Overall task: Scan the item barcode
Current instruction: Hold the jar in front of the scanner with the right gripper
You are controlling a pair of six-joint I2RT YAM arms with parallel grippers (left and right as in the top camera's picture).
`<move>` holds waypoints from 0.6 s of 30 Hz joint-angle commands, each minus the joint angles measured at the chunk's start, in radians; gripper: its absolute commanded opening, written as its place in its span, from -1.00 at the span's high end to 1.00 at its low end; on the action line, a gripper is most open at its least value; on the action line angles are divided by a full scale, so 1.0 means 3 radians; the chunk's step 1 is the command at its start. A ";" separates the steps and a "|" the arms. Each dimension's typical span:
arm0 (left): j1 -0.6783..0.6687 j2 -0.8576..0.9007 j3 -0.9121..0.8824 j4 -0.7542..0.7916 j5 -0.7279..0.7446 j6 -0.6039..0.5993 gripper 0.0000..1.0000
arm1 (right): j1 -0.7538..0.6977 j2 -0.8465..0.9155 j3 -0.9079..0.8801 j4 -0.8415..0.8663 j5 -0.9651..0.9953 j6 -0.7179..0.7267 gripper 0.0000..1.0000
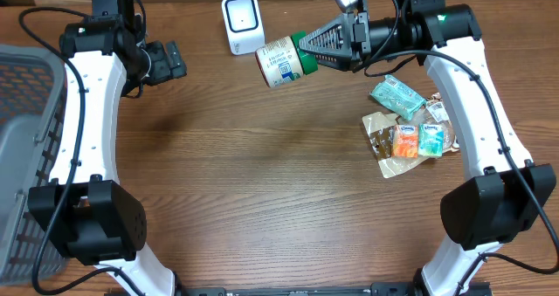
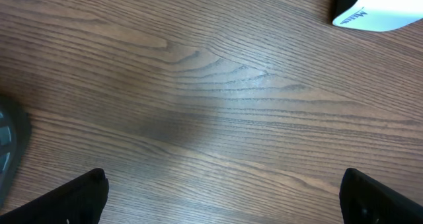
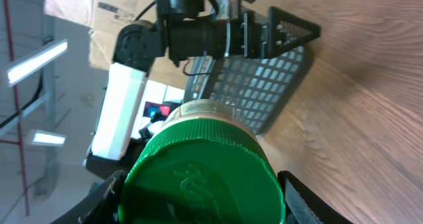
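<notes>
The wooden table [image 1: 262,182] is mostly bare across its middle. A grey wire basket [image 1: 22,156] sits at its far left edge, partly out of frame.

The right gripper [image 1: 327,43] is clamped half-closed around the cap end of a green-lidded jar [image 1: 281,60]. It holds the jar on its side above the table, base pointing left. The right wrist view shows the green lid [image 3: 201,178] filling the space between the fingers, so the grip looks firm. The jar hangs just beside the white barcode scanner [image 1: 242,23], which stands upright near the back edge, and the printed label faces up and toward it.

By my reading the pick-up and carry are done. What remains is to turn or nudge the jar so its barcode meets the scanner window. I cannot tell whether the code is already lined up.

The left gripper [image 1: 170,62] hovers with its jaws spread wide and empty, well to the scanner's left, over bare wood.

A small heap of snack packets [image 1: 406,126] lies near the right arm, clear of the jar's path. Nothing stands between jar and scanner.
</notes>
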 commanded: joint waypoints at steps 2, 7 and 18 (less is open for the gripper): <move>-0.0015 -0.0009 0.0071 0.0004 -0.0036 0.0065 -0.99 | 0.0107 -0.0118 0.0108 -0.0014 0.0407 -0.0001 0.26; -0.0015 -0.0009 0.0071 0.0004 -0.0036 0.0065 -0.99 | 0.0364 -0.0117 0.0104 -0.0041 0.1692 -0.0003 0.28; -0.0015 -0.0009 0.0071 0.0004 -0.0036 0.0065 -0.99 | 0.0991 0.0100 0.0006 0.0712 0.4894 -0.0356 0.31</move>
